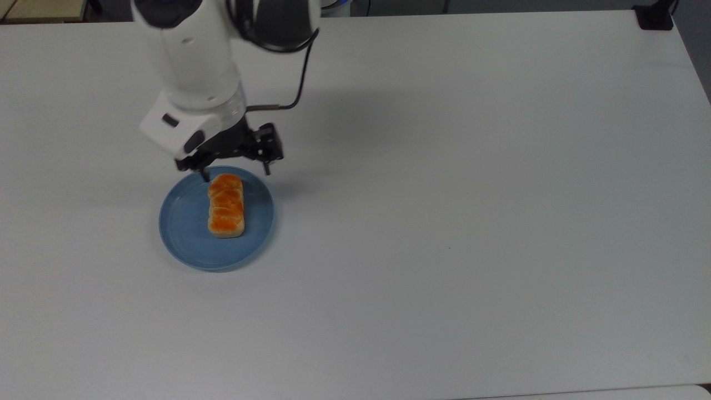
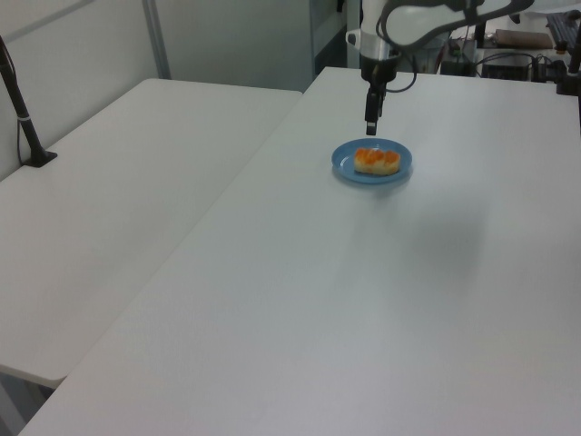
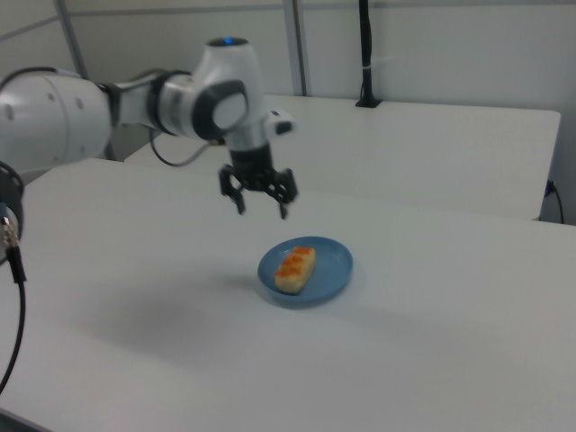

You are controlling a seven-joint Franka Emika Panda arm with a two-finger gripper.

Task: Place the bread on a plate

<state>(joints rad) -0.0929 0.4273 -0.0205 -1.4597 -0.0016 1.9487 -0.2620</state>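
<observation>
Lying flat on the plate (image 1: 183, 233) — the bread (image 1: 225, 206); fingers (image 1: 206, 174) spread wide, empty, hovering above.

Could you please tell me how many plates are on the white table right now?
1. The blue plate sits toward the top view's left, with the bread lying on it.

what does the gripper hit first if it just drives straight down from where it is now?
Probably the plate or the near end of the bread. The gripper, open, points down over the plate's rim on the arm's side. In the top view its fingers straddle that end of the bread, though depth is unclear.
</observation>
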